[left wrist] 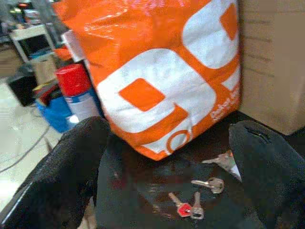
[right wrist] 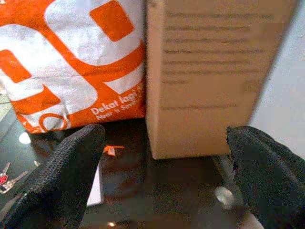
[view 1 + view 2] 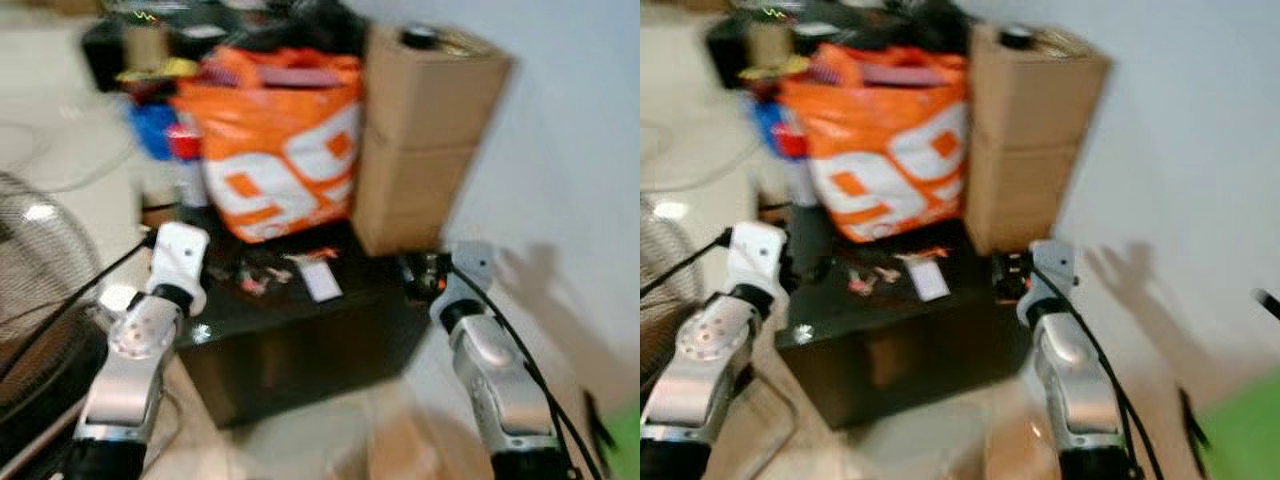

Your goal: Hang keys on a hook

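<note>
Between our left fingers: left gripper (image 1: 167, 162) spread wide, holding nothing, pointing about level toward the orange bag, with the keys (image 1: 200, 198) on the black tabletop (image 1: 143, 191) low in its view.
Right gripper: right gripper (image 2: 162, 162) also wide and empty, facing the cardboard box (image 2: 209, 71), with the orange bag (image 2: 71, 57) beside it.
Keys, location: loose on the dark glossy top in front of the orange bag, nearer our left gripper than our right; a white card (image 3: 320, 280) lies just beside them.
Keys, makeup: one with a red head (image 1: 180, 208), at least two bare metal ones; we cannot tell whether a ring joins them all.
Handling, our guess: light, rigid, thin metal lying flat on a slick surface, so likely to slide or skate under a finger; they'd dangle and swing once lifted.
Where to grip: by the heads or the ring end, pinching across the flat faces; leave the hole or ring free for the hook.
Orientation: keys fanned out flat; the red one and its neighbour meet at their lower ends in a V, a third lies roughly crosswise. No single long axis for the bunch.
Hook: not located yet.
Head views: motion-blurred, detail there is poor.
</note>
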`<state>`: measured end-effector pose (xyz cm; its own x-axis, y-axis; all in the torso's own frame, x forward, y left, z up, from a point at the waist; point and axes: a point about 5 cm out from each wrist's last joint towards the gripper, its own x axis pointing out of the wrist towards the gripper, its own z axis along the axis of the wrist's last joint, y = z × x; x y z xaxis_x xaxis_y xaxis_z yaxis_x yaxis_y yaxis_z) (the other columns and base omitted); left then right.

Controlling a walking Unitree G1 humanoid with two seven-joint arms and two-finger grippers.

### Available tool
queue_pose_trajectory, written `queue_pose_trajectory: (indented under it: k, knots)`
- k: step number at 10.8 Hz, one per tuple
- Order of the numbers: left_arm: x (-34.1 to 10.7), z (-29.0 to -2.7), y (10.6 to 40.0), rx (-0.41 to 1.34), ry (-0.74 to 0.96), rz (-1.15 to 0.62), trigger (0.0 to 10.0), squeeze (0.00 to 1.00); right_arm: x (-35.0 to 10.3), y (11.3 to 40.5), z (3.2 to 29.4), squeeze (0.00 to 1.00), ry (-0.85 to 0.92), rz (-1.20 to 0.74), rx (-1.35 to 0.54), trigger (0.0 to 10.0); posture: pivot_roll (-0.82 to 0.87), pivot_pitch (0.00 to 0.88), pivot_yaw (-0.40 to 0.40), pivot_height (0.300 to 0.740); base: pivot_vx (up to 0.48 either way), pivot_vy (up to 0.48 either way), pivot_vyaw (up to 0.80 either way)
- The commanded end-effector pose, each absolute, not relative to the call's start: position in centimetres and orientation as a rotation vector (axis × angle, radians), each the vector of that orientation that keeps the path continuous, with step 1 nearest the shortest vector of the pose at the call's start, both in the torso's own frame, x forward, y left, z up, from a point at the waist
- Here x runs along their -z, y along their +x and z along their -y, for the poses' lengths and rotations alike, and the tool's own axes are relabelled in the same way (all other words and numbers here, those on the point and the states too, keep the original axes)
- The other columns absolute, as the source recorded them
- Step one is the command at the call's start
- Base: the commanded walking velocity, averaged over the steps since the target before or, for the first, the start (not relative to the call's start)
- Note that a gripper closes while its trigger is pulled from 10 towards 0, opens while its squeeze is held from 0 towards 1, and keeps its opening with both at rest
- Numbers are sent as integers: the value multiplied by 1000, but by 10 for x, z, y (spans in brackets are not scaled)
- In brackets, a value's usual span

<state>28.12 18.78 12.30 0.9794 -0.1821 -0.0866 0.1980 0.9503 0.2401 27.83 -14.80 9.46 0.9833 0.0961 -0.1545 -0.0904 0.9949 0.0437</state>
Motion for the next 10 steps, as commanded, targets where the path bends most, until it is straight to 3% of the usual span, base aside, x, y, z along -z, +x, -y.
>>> queue_pose_trajectory:
  k: [1, 10]
  knots:
    - [-125, -182, 282, 209, 260, -56, 10000, 0, -94, 279, 155, 1000, 30, -156, -61, 10000, 29, 0, -34, 740, 319, 0, 0]
    - [-126, -182, 284, 210, 260, -50, 10000, 0, -92, 282, 160, 1000, 0, -161, -61, 10000, 28, 0, -34, 740, 317, 0, 0]
